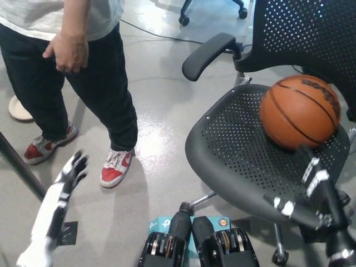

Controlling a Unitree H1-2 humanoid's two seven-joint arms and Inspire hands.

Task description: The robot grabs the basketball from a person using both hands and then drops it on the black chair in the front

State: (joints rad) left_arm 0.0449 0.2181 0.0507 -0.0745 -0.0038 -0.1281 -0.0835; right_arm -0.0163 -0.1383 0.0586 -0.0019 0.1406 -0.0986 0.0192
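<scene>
Left hand (71,169) low at my lower left, fingers spread, holding nothing, over bare floor (161,105). Right hand (311,192) at lower right, blurred but fingers apart, empty, in front of the chair (245,161) seat edge. Basketball (300,111) sits on the seat toward the backrest, just beyond right hand, not touching it afaict; well apart from left hand. Person (72,61) stands at upper left, red/white shoe (117,166) near left hand.
</scene>
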